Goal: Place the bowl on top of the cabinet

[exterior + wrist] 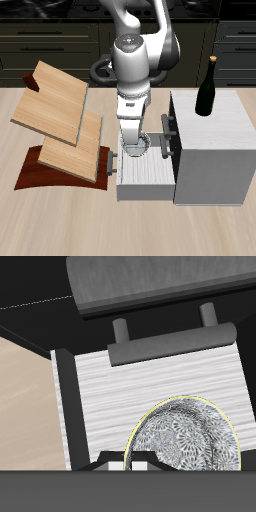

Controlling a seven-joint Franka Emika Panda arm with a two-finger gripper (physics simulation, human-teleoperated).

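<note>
Closest under my wrist is the small shallow round bowl (pixel 183 436), pale grey with a dark scribbly pattern inside and a thin yellowish rim. It lies in the pulled-out white drawer (pixel 130 386) of the boxy white-grey cabinet (pixel 215 135), with the dark bar handle (pixel 170 344) on the cabinet's front beyond it. My two-finger gripper (pixel 136 148) reaches down into that drawer right over the bowl, its dark fingertips (pixel 112 463) just at the bowl's rim; I cannot tell whether they pinch the rim or stand free of it. On the cabinet's flat top, towards its back, a dark wine bottle (pixel 208 90) stands upright. On the far side of the open drawer from the cabinet, slanted light wooden boards (pixel 62 115) lean on a dark reddish-brown base (pixel 45 172) resting on the tan wooden table (pixel 60 225).
</note>
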